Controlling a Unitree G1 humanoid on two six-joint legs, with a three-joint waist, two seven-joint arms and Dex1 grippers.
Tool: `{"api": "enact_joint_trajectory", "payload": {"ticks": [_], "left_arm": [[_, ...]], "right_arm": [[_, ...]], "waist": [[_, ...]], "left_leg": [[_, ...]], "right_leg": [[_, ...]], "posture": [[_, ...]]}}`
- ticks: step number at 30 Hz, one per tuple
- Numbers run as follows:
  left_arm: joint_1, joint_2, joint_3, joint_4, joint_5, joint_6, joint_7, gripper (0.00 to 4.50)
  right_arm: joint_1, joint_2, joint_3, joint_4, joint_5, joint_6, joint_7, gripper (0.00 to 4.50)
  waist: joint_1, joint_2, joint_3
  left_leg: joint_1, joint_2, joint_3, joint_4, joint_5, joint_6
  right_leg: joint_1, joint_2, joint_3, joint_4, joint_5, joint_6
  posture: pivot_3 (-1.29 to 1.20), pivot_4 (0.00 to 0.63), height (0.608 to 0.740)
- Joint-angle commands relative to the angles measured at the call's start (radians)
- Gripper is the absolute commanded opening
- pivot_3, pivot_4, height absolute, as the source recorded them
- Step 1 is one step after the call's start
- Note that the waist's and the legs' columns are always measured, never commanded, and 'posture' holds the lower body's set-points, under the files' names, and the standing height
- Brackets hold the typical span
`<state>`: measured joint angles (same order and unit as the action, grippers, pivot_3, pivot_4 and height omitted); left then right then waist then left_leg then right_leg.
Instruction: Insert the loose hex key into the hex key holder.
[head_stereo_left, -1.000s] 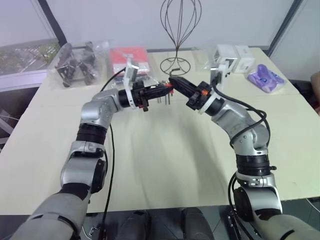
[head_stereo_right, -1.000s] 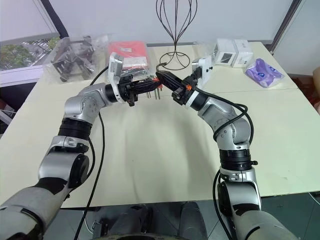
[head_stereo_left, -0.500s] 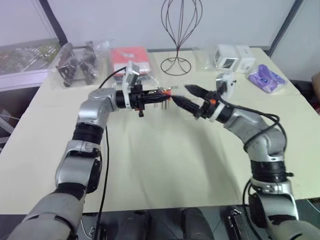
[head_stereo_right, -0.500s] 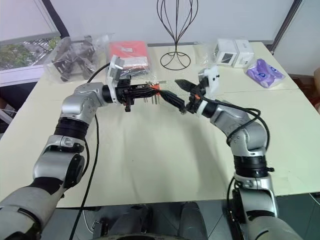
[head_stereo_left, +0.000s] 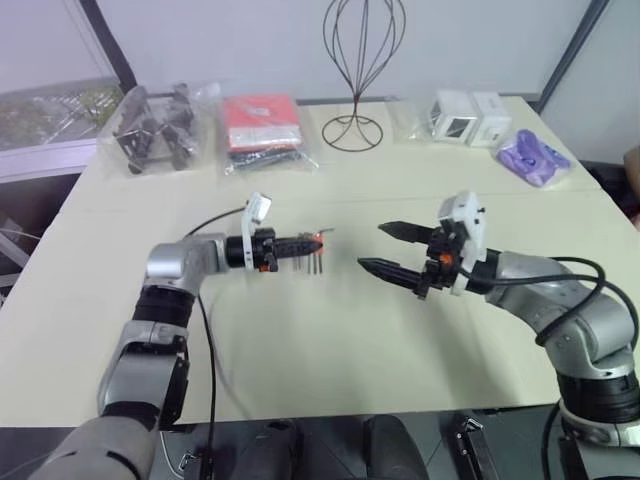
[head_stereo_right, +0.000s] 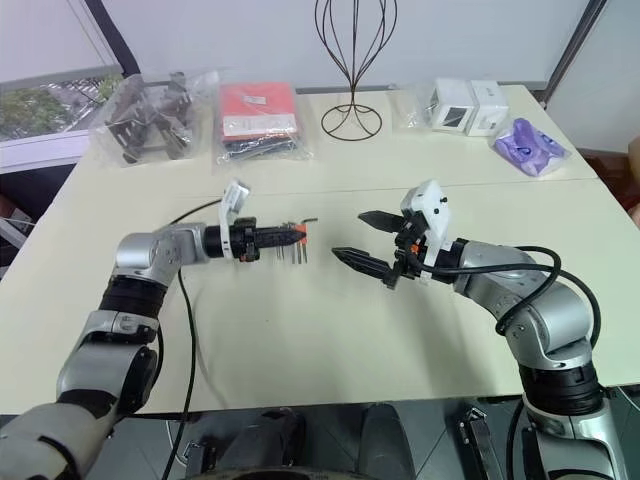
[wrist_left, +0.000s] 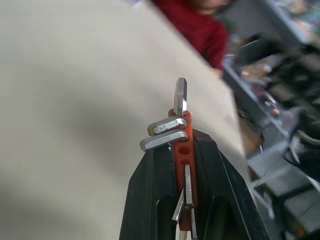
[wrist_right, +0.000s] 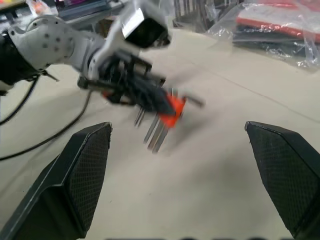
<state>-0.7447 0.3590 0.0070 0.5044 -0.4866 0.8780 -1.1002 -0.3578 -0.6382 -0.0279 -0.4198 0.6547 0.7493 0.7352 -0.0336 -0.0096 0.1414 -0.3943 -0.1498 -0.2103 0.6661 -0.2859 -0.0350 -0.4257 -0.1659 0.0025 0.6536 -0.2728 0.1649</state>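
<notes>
Lowered hex key holder (head_stereo_right: 296, 233), keys inside, between left fingers (head_stereo_right: 268, 238).

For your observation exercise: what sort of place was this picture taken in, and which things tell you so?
Probably a robot lab or test room, not a home. A plain cream table holds bagged parts, small boxes and a wire stand, laid out like test props. A window lies at the far left.

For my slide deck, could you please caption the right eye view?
Left hand grips the orange-red hex key holder while the open right hand faces it.
</notes>
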Motion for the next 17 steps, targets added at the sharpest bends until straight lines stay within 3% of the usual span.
{"api": "enact_joint_trajectory", "payload": {"ticks": [1, 7, 11, 17], "left_arm": [[0.024, 0.008, -0.003, 0.022, 0.051, -0.054, 0.067, 1.30], [0.003, 0.007, 0.046, 0.144, 0.077, -0.137, 0.142, 4.38], [0.007, 0.058, 0.048, 0.164, 0.163, -0.283, 0.270, 4.45], [0.094, 0.166, 0.096, -0.085, 0.159, -0.441, 0.266, 4.45]], "right_arm": [[0.018, -0.036, 0.027, -0.025, -0.034, -0.026, 0.037, 4.50], [0.050, -0.072, 0.044, -0.016, -0.067, -0.041, 0.079, 4.50], [0.073, -0.087, 0.048, -0.029, -0.075, -0.038, 0.095, 4.50], [0.120, -0.092, 0.008, -0.033, -0.076, -0.042, 0.079, 4.50]], "waist": [[0.001, 0.000, 0.000], [0.020, -0.001, 0.000], [0.018, -0.001, -0.001], [0.000, -0.001, -0.001]], "left_leg": [[0.000, 0.000, 0.000, 0.000, 0.000, 0.000], [0.002, 0.001, 0.002, 0.000, 0.000, 0.000], [0.004, 0.003, 0.005, 0.000, 0.000, 0.000], [0.004, 0.006, 0.011, -0.004, -0.001, 0.000]], "right_leg": [[0.000, 0.000, 0.000, 0.000, 0.000, 0.000], [0.002, 0.000, 0.000, -0.001, 0.000, 0.000], [0.003, 0.000, 0.000, -0.001, 0.000, 0.000], [-0.002, 0.000, 0.001, 0.000, 0.000, 0.000]], "posture": [[0.00, 0.150, 0.740], [0.00, 0.150, 0.740], [0.00, 0.150, 0.740], [0.00, 0.150, 0.740]]}}
